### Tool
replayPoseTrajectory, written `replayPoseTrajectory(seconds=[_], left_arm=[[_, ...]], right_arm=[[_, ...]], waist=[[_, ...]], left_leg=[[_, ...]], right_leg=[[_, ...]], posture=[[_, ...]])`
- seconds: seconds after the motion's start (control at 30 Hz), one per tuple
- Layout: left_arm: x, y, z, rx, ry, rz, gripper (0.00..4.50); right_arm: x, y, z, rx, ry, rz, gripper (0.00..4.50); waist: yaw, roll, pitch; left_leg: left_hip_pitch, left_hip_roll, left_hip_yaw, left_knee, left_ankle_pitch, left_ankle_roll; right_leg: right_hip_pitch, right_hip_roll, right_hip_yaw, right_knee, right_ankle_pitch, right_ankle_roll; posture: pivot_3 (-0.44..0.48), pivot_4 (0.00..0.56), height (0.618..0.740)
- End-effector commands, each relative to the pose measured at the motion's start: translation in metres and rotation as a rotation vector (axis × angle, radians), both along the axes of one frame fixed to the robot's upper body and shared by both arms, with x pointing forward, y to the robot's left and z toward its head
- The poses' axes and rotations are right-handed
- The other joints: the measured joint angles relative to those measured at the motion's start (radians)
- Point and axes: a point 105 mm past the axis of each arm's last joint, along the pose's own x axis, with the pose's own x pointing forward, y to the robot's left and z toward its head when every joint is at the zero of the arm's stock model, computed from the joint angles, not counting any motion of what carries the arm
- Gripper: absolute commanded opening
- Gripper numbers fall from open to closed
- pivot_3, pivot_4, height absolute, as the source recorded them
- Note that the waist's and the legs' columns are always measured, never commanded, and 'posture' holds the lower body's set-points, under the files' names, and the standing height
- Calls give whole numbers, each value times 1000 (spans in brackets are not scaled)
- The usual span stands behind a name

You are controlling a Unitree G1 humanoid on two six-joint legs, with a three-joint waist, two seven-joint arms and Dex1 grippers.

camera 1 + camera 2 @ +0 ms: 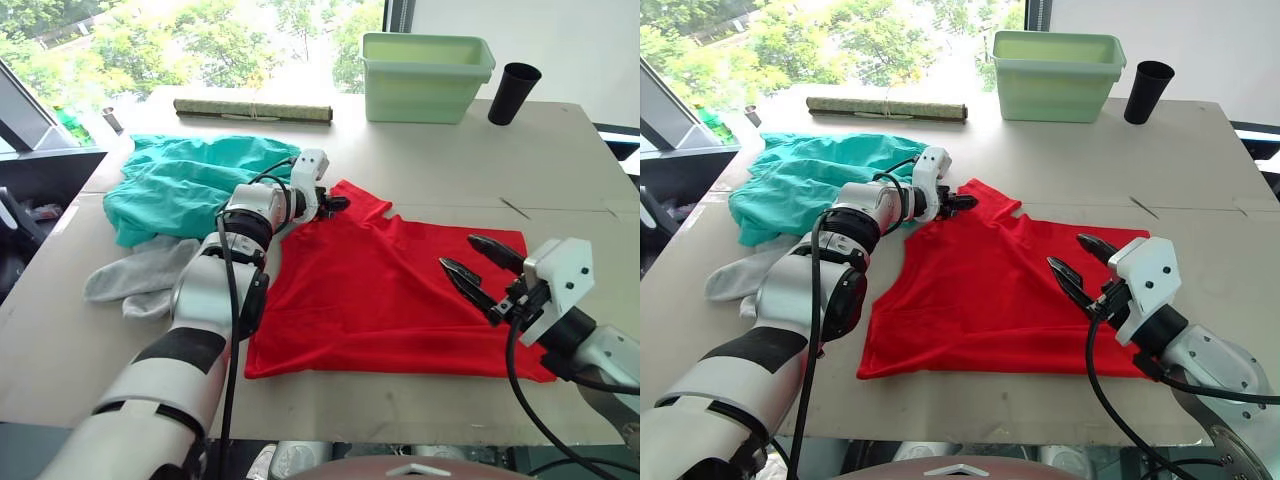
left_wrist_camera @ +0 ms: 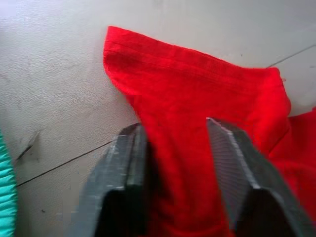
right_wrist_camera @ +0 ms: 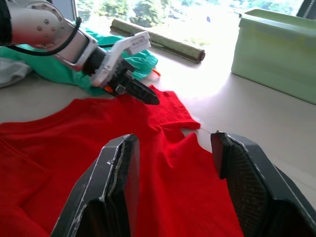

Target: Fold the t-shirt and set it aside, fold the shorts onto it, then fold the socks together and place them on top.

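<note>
The red t-shirt [image 1: 385, 290] lies spread flat in the middle of the table. My left gripper [image 1: 335, 203] reaches over it to its far left sleeve [image 2: 197, 79]. Its fingers [image 2: 123, 173] stand open with the sleeve's cloth between them. My right gripper [image 1: 457, 252] hovers open over the shirt's right edge with nothing in it. The teal shorts [image 1: 190, 180] lie bunched at the far left of the table, just beyond my left arm. The grey socks [image 1: 140, 275] lie loose in front of the shorts, near the table's left side.
A pale green bin [image 1: 425, 75] and a black cup [image 1: 513, 92] stand at the back right. A rolled mat [image 1: 252, 110] lies along the back edge. A seam [image 1: 515, 208] in the table top runs just behind the shirt.
</note>
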Motion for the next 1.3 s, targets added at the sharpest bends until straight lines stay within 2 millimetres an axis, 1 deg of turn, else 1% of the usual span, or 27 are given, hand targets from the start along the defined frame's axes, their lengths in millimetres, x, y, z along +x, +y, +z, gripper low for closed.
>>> replayPoseTrajectory(seconds=[0.03,0.07,0.13,0.2,0.23,0.27,0.3,0.37,0.43,0.5,0.53,0.57,0.6,0.63,0.67,0.7,0.73,0.8,0.83,0.87,0.93,0.97,1.07,1.13,1.2,1.3], left_arm=[[4,-13,36,128,-309,-227,249],[0,-17,43,139,-369,-313,76],[-7,-19,49,144,-428,-411,76],[-19,-21,59,207,-597,-564,76],[-31,-23,65,236,-719,-674,76],[-49,-18,57,365,-861,-821,76],[-65,-11,43,451,-943,-936,76],[-85,5,16,586,-1014,-1076,76],[-94,15,4,627,-1033,-1126,76],[-95,30,-8,627,-965,-1097,76],[-95,35,-11,609,-935,-1075,387],[-91,39,-10,587,-907,-1027,798],[-86,43,-9,550,-855,-966,989],[-81,48,-8,491,-776,-905,1388],[-79,51,-7,445,-722,-870,1955],[-79,52,-7,415,-690,-855,2286],[-73,54,1,339,-642,-783,2731],[-73,58,18,201,-574,-705,2731],[-86,60,22,136,-498,-733,2731],[-98,59,23,118,-463,-769,2731],[-119,55,22,120,-414,-828,2731],[-124,53,21,136,-416,-834,2731],[-127,40,23,165,-451,-815,2731],[-131,30,20,209,-462,-862,2731],[-130,19,13,307,-501,-933,2731],[-126,12,4,407,-531,-995,2731]], right_arm=[[-7,4,8,3,-53,7,2472],[-8,4,6,7,-47,3,2472],[-10,3,4,14,-39,-3,2472],[-11,1,2,10,-31,-8,2472],[-12,1,0,4,-24,-10,2472],[-13,-1,-3,-4,-12,-14,2472],[-15,-2,-6,-8,1,-13,2472],[-17,-3,-10,-18,19,-13,2472],[-18,-3,-12,-24,25,-13,2472],[-18,-2,-14,-19,34,-5,2472],[-18,-2,-15,-18,35,-1,2472],[-18,-1,-15,-18,37,4,2472],[-17,-1,-16,-20,38,9,2472],[-17,-1,-16,-21,41,12,2472],[-16,-1,-17,-23,42,15,2472],[-16,-2,-17,-23,43,16,2472],[-16,-2,-18,-24,46,19,2472],[-16,-2,-21,-30,56,27,2472],[-16,-3,-23,-32,63,31,2472],[-17,-3,-25,-43,72,36,2472],[-18,-3,-26,-48,79,47,2472],[-18,-3,-26,-47,81,50,2472],[-19,-2,-28,-57,88,66,2472],[-18,0,-29,-60,94,79,2472],[-20,2,-32,-96,104,102,2472],[-22,5,-33,-117,109,130,2472]], waist=[[-3,0,0],[-4,0,0],[-6,0,0],[-9,0,0],[-12,0,0],[-14,0,0],[-18,1,0],[-28,2,-2],[-24,2,-1],[-15,2,-1],[-10,2,-1],[-8,2,-1],[-7,2,-1],[-7,2,-1],[-9,1,-1],[-10,1,-1],[-14,1,-1],[-18,1,-1],[-22,1,-1],[-26,1,-1],[-47,2,-1],[-47,2,-2],[-33,3,-1],[-21,3,-1],[-15,3,-1],[-11,3,-1]], left_leg=[[0,0,0,0,0,0],[0,0,0,0,0,0],[0,0,0,0,0,0],[0,0,0,0,0,0],[0,0,0,0,0,0],[0,1,0,0,0,0],[0,1,0,0,0,0],[2,3,2,-3,0,0],[2,3,2,-3,0,0],[1,3,1,-2,0,0],[1,3,1,-2,0,0],[1,3,0,1,0,0],[1,3,0,2,0,0],[1,2,0,3,0,0],[1,2,0,4,0,0],[1,2,0,5,0,1],[1,2,0,5,0,1],[1,2,0,5,0,1],[1,3,-1,5,0,1],[1,3,-1,5,0,0],[1,4,-1,4,0,0],[2,4,0,2,0,0],[2,4,-1,1,0,0],[2,4,-3,2,0,0],[2,4,-2,3,0,0],[2,3,-1,3,0,0]], right_leg=[[0,0,0,0,0,0],[0,0,0,0,0,0],[0,-2,1,0,0,0],[0,-4,1,0,0,0],[0,-4,1,0,0,0],[0,-5,2,-1,0,0],[0,-6,3,-1,0,-1],[0,-5,9,-2,0,-1],[-1,-4,10,-2,0,-1],[-2,-4,9,-1,0,-1],[-1,-4,8,-1,0,-1],[0,-4,7,-1,0,-1],[0,-4,6,-1,0,-1],[1,-4,5,-1,0,-1],[1,-3,2,-1,0,-1],[1,-3,1,-1,0,0],[1,-2,0,-1,0,0],[1,1,-1,0,0,0],[1,2,-1,1,0,0],[1,2,0,2,0,0],[1,1,1,2,0,0],[1,-1,6,2,0,-1],[1,-1,6,2,0,-1],[1,-1,5,1,0,-1],[1,-1,6,1,0,-1],[1,-2,6,1,0,-1]], posture=[[0,150,731],[0,150,731],[0,150,731],[0,150,731],[0,150,731],[0,150,731],[0,150,731],[0,150,731],[0,150,731],[0,150,731],[0,150,731],[0,150,731],[0,150,731],[0,150,731],[0,150,731],[0,150,731],[0,150,731],[0,150,731],[0,150,731],[0,150,731],[0,150,731],[0,150,731],[0,150,731],[0,150,731],[0,150,731],[0,150,731]])
